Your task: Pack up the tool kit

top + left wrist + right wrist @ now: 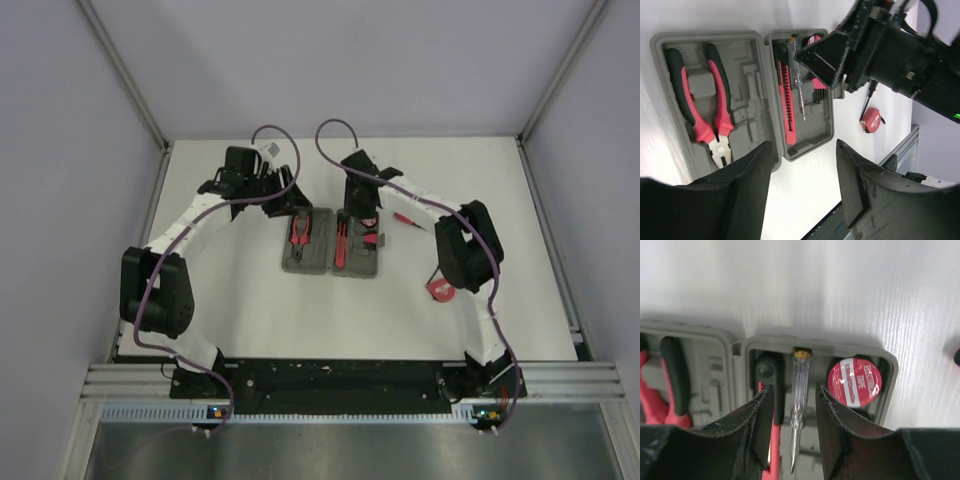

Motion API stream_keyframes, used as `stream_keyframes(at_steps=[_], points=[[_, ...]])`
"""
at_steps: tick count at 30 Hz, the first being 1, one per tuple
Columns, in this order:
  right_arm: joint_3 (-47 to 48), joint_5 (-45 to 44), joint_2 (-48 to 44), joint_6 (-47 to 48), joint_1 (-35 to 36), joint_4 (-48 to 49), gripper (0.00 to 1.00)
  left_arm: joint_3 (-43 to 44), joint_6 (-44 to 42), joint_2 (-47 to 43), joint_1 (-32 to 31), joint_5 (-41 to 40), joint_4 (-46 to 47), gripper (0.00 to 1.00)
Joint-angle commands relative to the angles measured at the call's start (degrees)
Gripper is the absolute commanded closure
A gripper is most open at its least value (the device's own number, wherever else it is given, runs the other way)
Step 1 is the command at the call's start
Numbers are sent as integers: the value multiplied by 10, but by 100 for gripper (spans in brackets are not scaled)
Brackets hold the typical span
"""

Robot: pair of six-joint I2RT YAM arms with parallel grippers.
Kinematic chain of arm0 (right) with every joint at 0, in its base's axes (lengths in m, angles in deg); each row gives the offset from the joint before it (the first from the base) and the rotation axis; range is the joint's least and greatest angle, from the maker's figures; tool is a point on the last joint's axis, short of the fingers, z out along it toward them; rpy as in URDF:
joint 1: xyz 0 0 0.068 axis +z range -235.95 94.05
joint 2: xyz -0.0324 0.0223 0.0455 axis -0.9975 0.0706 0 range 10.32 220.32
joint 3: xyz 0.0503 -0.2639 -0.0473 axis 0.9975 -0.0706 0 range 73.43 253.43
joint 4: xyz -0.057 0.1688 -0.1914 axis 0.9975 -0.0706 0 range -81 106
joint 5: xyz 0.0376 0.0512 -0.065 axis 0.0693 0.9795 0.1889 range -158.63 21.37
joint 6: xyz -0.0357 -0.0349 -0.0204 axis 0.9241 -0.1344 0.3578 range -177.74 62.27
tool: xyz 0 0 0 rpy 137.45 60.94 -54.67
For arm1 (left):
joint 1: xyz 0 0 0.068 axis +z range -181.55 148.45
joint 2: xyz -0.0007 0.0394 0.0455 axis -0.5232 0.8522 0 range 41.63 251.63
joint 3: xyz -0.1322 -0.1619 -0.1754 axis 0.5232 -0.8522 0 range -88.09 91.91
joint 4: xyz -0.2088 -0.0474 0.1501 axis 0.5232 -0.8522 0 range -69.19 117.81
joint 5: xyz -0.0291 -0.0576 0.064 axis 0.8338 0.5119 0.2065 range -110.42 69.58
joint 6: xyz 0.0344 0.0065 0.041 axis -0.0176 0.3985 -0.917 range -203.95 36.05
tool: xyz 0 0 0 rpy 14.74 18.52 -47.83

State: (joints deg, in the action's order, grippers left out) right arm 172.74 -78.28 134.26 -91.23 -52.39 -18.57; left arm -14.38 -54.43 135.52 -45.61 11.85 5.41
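Note:
The grey case (322, 262) lies open in mid-table. Red-and-black pliers (707, 105) fill its left half. In its right half lie a red-and-black knife (786, 95), a clear screwdriver (799, 385) and a red tape roll (854, 382). My right gripper (794, 392) hangs open over the clear screwdriver, which lies in its slot with a gap to each finger. Above the case's left half, my left gripper (802, 147) is open, holding nothing. On the table at the right sit a red tape measure (440, 290) and a red-handled screwdriver (407, 219).
The right arm's forearm (465, 245) reaches over the table beside the tape measure. Grey walls and metal rails (565, 290) bound the white table on three sides.

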Motion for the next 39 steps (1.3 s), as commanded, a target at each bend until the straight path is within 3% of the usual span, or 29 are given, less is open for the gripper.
stream_keyframes(at_steps=[1, 6, 10, 16, 26, 39], points=[[-20, 22, -98, -4, 1, 11, 62, 25, 19, 24, -9, 38, 55, 45], [-92, 45, -147, -10, 1, 27, 69, 64, 48, 86, -35, 72, 96, 60], [-168, 63, -178, -24, 1, 48, 80, 109, 76, 147, -61, 89, 132, 70], [-253, 118, -215, -33, 11, 121, 84, 185, 56, 226, -100, 42, 108, 79], [-293, 129, -224, -72, 12, 159, 88, 194, 33, 290, -122, 18, 86, 84], [-272, 139, -193, -64, 26, 161, 87, 200, 21, 336, -132, -9, 68, 86]])
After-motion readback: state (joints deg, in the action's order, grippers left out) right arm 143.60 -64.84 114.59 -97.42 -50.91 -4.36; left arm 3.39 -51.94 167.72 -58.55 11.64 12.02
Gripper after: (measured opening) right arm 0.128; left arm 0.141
